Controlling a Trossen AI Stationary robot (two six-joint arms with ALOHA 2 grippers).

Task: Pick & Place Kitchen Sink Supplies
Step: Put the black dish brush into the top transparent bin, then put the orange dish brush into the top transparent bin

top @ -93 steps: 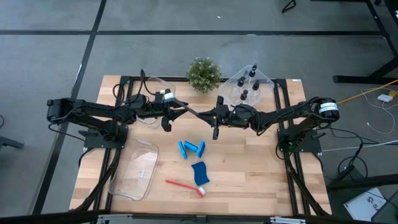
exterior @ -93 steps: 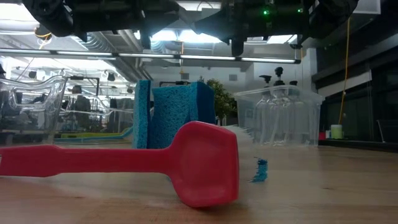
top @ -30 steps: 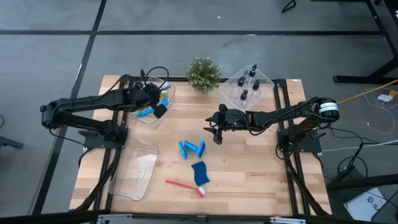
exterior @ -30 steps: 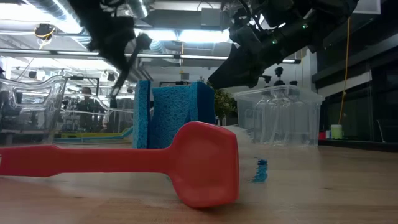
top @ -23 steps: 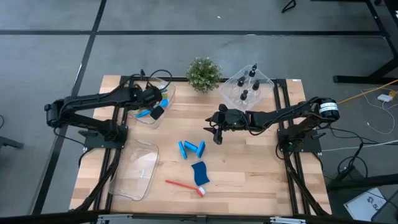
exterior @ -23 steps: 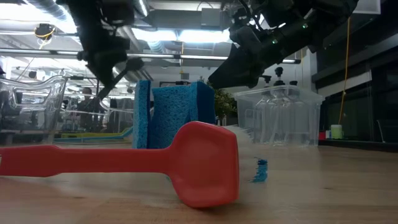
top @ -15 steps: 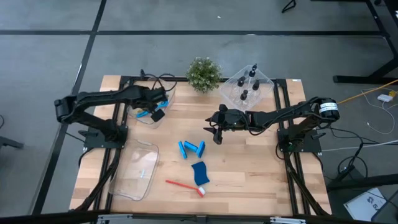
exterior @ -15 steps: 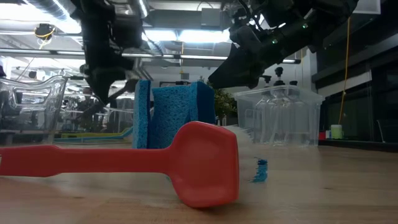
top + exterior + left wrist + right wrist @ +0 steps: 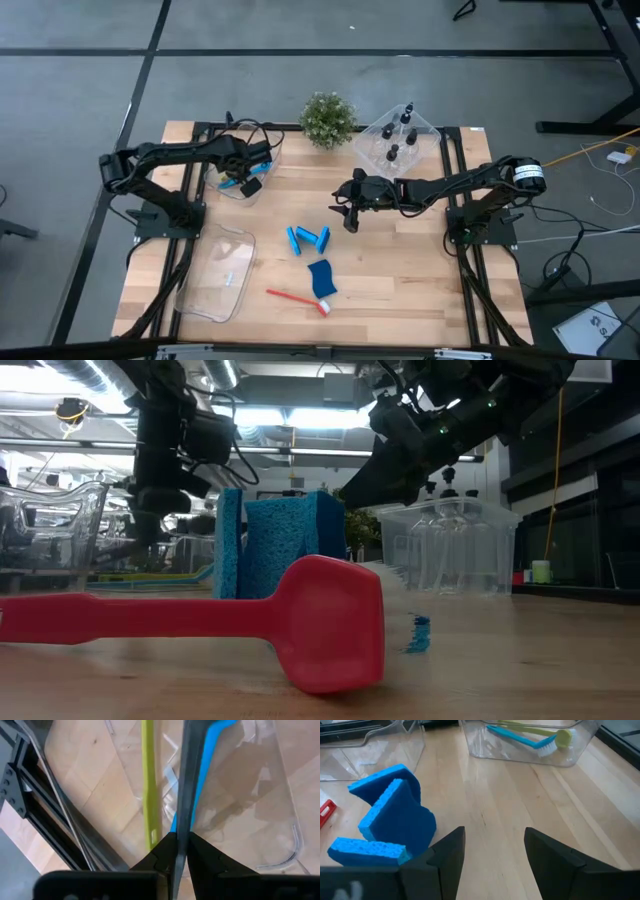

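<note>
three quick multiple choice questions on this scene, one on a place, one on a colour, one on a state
1. Where is the red brush? A outside every bin B in a bin C in the plant pot
2. What colour is the brush beside the blue brush in the bin? A red B yellow-green C black
3. How is the right claw? A shut on a sponge B open, empty C shut on a bottle
A, it lies on the bare table; B, the yellow-green brush lies by it; B, nothing sits between its fingers.
</note>
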